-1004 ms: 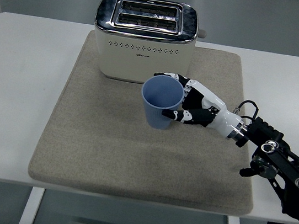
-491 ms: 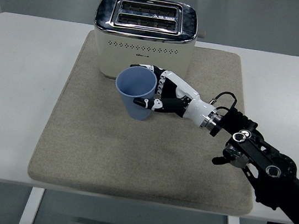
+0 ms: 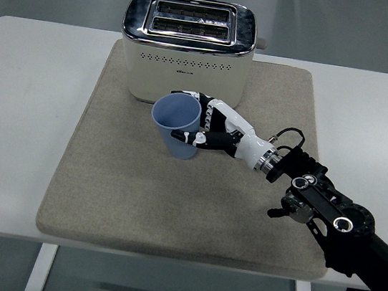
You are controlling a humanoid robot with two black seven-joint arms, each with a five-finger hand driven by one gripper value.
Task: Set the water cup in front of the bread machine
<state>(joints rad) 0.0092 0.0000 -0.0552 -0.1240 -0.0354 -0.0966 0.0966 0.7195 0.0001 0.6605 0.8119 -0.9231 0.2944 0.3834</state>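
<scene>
Right robot hand (image 3: 213, 128) grips blue cup (image 3: 177, 124) — open, nothing visible inside.

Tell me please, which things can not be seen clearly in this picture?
- Blue cup: in the head view, the right hand covers its right side; whether its base touches the mat cannot be told.
- Toaster: the small print on its front is too small to read.
- Left arm: outside the picture.

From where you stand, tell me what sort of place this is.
Probably a robot test bench staged as a kitchen: a cream two-slot toaster on a beige mat, plain white table, grey floor beyond.
</scene>
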